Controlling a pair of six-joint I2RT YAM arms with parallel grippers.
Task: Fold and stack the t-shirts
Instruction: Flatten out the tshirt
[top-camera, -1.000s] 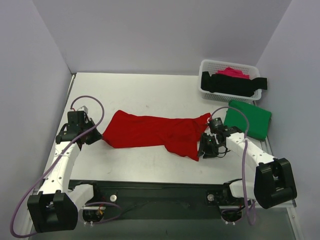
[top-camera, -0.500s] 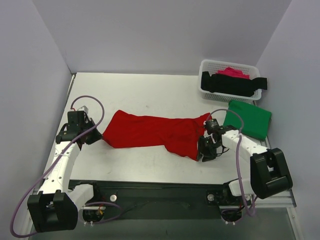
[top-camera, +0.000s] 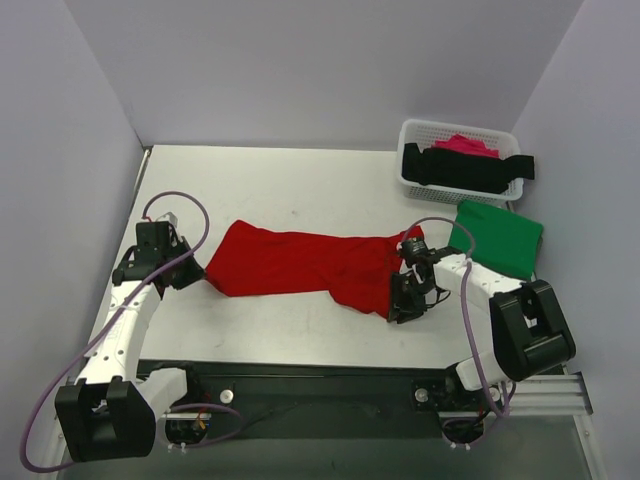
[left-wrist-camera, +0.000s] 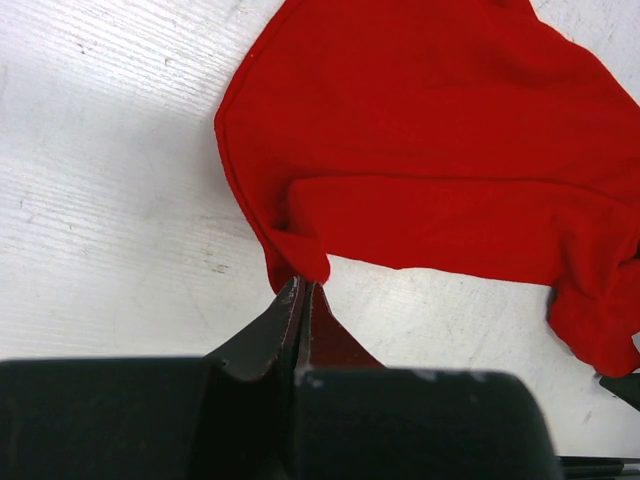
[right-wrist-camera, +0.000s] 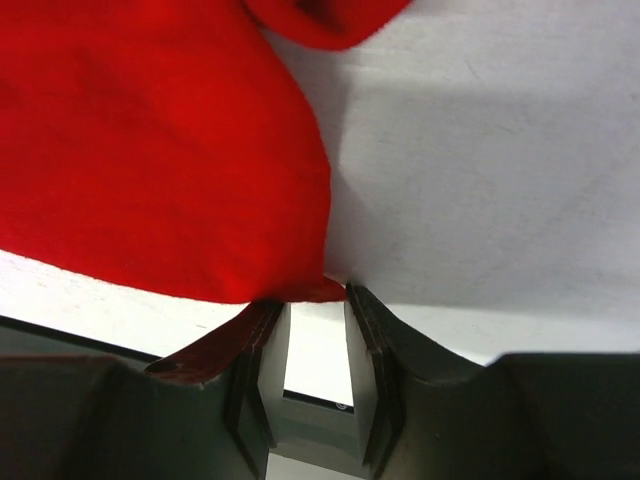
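Looks like the spreading-out step on the red t-shirt (top-camera: 300, 265), ahead of any fold. Lies rumpled in a long band on the worktop (top-camera: 300, 190), nearer the arms than the white lattice basket (top-camera: 412, 135) and off to its left. Has the end farthest from the basket pinched in the left gripper (left-wrist-camera: 300, 290), jaws closed tight on the cloth. Has the lower corner nearest the basket sitting right at the tips of the right gripper (right-wrist-camera: 312, 292), jaws partly apart with a gap showing between them, not clamped as far as can be seen. Calls next, probably, for closing the right jaws on that corner, then lifting and drawing both ends apart to flatten the cloth. Leaves a folded green t-shirt (top-camera: 500, 240) just in front of the basket, with a black t-shirt (top-camera: 460, 170) and a pink t-shirt (top-camera: 465, 143) inside it.
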